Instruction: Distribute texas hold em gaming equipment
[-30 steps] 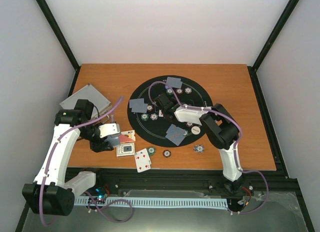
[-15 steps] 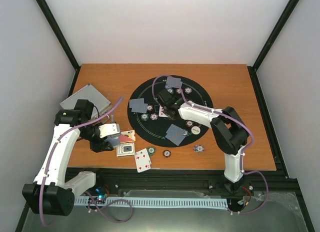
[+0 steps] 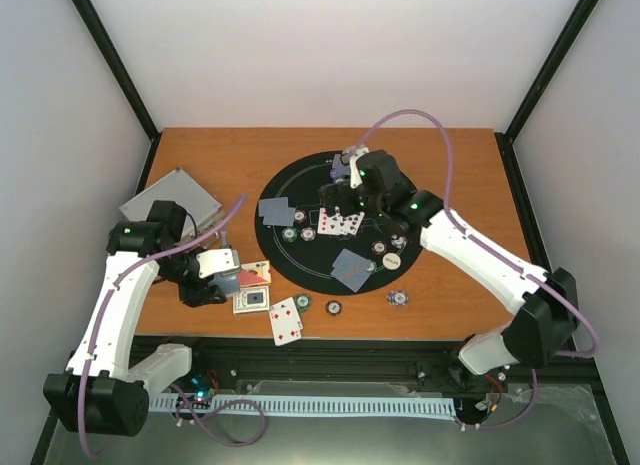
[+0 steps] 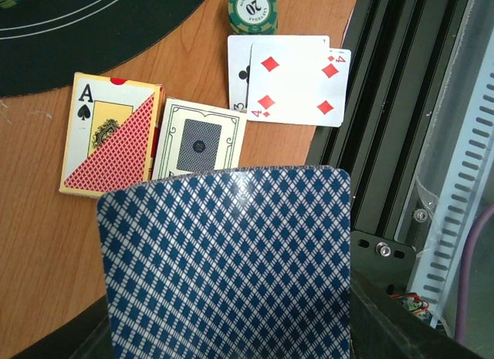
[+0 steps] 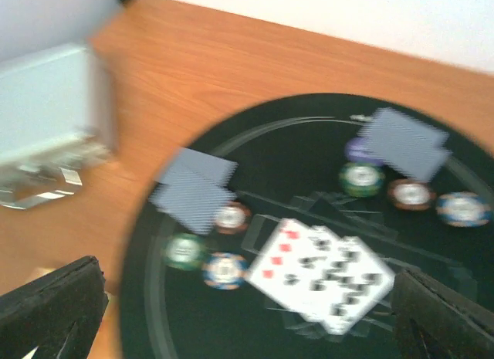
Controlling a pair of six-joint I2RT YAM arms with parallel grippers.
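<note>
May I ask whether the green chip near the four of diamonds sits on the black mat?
No, the green chip rests on the table beside the black mat.

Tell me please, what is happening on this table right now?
Two robot arms are laying out a poker game. The left gripper is shut on blue diamond-backed playing cards near the front edge of the wooden table. The right gripper hangs open over white face-up cards in the middle of the round black mat, where striped poker chips and face-down card pairs lie.
</note>
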